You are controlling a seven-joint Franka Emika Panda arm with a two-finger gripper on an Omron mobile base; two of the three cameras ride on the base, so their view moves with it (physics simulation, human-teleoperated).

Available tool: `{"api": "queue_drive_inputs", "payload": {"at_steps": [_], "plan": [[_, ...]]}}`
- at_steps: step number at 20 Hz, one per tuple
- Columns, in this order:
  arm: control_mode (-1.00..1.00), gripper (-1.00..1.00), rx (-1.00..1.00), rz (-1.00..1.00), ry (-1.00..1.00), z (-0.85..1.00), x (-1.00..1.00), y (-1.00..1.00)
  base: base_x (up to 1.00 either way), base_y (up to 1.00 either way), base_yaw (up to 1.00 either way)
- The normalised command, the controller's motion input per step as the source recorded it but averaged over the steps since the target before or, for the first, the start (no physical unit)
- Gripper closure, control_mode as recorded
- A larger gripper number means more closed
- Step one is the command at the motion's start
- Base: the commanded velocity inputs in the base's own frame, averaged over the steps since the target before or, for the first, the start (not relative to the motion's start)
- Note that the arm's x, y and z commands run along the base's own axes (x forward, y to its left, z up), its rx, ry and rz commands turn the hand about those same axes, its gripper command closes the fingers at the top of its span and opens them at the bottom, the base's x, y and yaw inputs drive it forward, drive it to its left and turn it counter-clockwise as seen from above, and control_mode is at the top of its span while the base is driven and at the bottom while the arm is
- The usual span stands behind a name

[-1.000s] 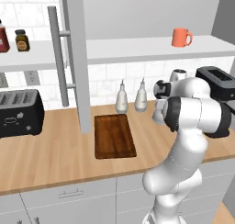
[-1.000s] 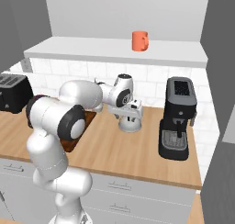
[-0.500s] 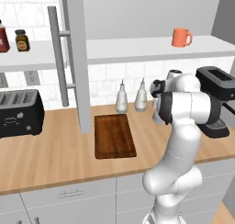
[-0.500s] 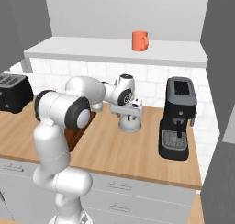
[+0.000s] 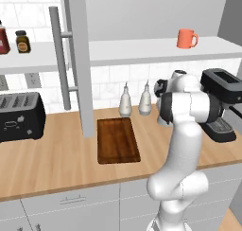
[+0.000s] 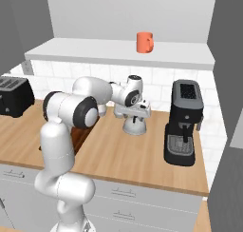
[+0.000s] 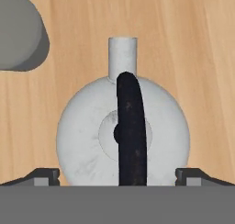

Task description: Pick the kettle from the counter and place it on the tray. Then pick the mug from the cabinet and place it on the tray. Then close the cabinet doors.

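On the long wooden worktop (image 5: pixel 61 161) the dark tray (image 5: pixel 117 140) lies bare beside two white bottles (image 5: pixel 125 101), the orange mug (image 6: pixel 144 42) stands on the cabinet shelf (image 6: pixel 118 53), and the end effector (image 7: pixel 117 175) hangs spread wide directly over the kettle (image 7: pixel 87 131).

Nothing readable is showing up anywhere here, honestly; the two jars (image 5: pixel 14 40) on the shelf are looking way too blurry for any label.

Kettle (image 6: pixel 134 125) on counter (image 6: pixel 118 152) between tray (image 5: pixel 117 139) and coffee machine (image 6: pixel 184 123).
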Motion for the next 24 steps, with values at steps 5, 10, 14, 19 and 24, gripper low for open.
{"api": "queue_drive_inputs", "payload": {"at_steps": [5, 10, 14, 19, 24], "plan": [[-1.0, 1.0, 0.0, 0.0, 0.0, -0.15, 0.06, -0.04, 0.0, 0.0, 0.0], [-1.0, 1.0, 0.0, 0.0, -0.02, -0.31, -0.09, 0.0, 0.0, 0.0, 0.0], [-1.0, 1.0, 0.0, 0.0, -0.08, -0.25, -0.1, 0.03, 0.0, 0.0, 0.0], [-1.0, 1.0, 0.0, 0.0, -0.09, -0.11, -0.45, 0.05, 0.0, 0.0, 0.0], [-1.0, 1.0, -0.02, 0.0, -0.21, 0.11, -0.73, 0.11, 0.0, 0.0, 0.0]]}}
